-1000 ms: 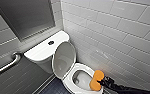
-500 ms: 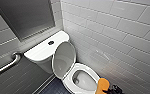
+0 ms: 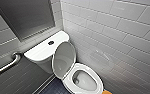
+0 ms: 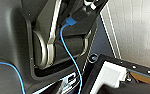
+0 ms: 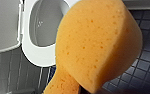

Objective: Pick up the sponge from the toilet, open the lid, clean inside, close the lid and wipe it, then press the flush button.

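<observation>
Orange sponge point(image 5: 98, 42): light, soft foam, squashes easily, porous so grippy. Pinched waist suggests right gripper clamped on it; grip mid-block, firm. lid point(image 3: 64, 58) upright.

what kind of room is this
Most likely a bathroom, perhaps a public one: a white toilet with its lid raised, tiled walls, and a metal grab bar beside the tank.

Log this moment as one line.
lid: raised | seat: down | sponge: held in air beside seat's front | flush button: untouched
</observation>
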